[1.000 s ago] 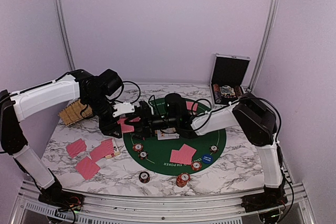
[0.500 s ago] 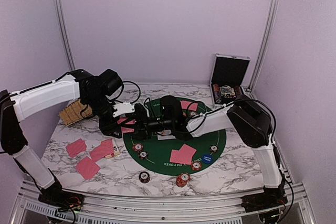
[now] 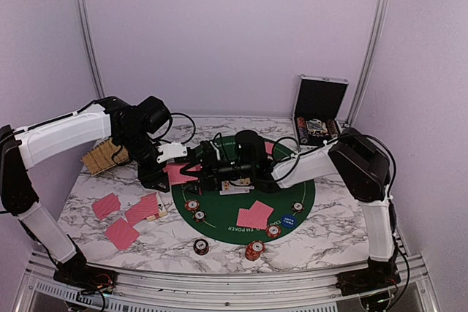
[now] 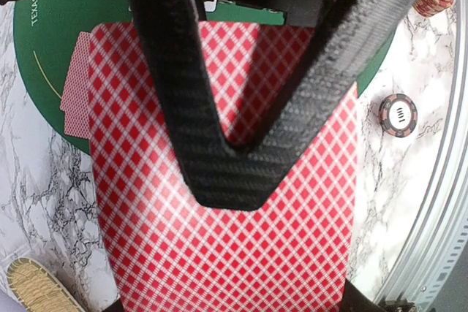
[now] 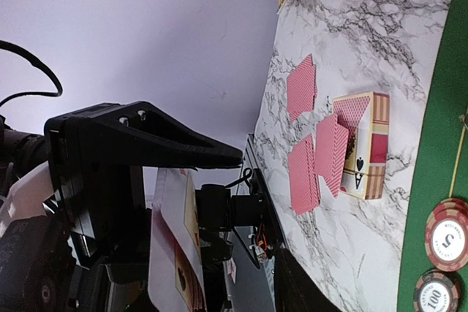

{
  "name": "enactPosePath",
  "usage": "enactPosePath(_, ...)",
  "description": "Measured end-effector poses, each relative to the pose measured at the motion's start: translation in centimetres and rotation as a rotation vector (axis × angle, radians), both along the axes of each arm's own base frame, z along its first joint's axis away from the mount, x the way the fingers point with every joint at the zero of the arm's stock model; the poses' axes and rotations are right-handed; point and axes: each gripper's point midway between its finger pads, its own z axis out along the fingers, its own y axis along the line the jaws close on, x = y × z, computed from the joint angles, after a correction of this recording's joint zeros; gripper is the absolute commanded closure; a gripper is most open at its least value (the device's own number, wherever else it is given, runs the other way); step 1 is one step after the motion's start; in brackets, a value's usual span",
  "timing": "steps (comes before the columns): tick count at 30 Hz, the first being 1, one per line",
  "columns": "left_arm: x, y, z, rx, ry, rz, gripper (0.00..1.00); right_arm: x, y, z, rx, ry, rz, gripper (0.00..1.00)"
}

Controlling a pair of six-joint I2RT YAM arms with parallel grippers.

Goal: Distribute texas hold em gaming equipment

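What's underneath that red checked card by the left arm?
Around the card you see green mat, marble table and a chip. Whatever lies directly beneath is covered.

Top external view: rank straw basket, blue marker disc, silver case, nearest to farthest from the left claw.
1. Straw basket, left of the left claw.
2. Blue marker disc, near right.
3. Silver case, far right corner.

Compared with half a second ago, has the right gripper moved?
Yes. The right gripper shifted slightly rightward in the top view, toward the silver case.
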Motion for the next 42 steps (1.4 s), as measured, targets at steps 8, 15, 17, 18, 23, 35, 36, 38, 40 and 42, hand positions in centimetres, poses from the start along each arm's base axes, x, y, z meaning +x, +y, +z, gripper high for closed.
enactPosePath(8,0.0,0.0,0.0,-0.001,-0.001,0.001,0.37,0.0,-1.0,0.9,0.006,-0.015,-0.009,0.73)
enactPosePath(15,0.2,-0.1,0.3,-0.006,-0.007,0.001,0.37,0.5,-1.9,1.7,0.023,-0.011,-0.027,0.83)
enactPosePath(17,0.2,-0.1,0.3,-0.006,-0.007,0.001,0.37,0.3,-2.0,1.8,0.029,-0.01,-0.025,0.87)
enactPosePath(18,0.2,-0.1,0.3,-0.006,-0.007,0.001,0.37,0.3,-2.1,1.8,0.031,-0.01,-0.025,0.89)
enactPosePath(23,0.2,-0.1,0.3,-0.006,-0.007,0.001,0.37,0.0,-2.4,2.5,0.043,-0.007,-0.024,0.97)
enactPosePath(35,0.2,-0.2,0.3,-0.01,-0.008,0.0,0.37,-0.2,-2.8,3.3,0.048,-0.014,-0.021,1.0)
enactPosePath(36,0.2,-0.2,0.3,-0.01,-0.008,0.0,0.37,-0.2,-2.9,3.3,0.048,-0.014,-0.02,1.0)
enactPosePath(38,0.2,-0.2,0.3,-0.01,-0.008,0.0,0.37,-0.1,-3.0,3.3,0.044,-0.014,-0.019,1.0)
enactPosePath(40,0.2,-0.2,0.3,-0.009,-0.007,0.0,0.37,0.0,-3.5,3.2,0.039,-0.017,-0.021,1.0)
enactPosePath(42,0.2,-0.1,0.3,-0.007,-0.009,0.001,0.37,0.3,-4.0,3.2,0.034,-0.019,-0.026,1.0)
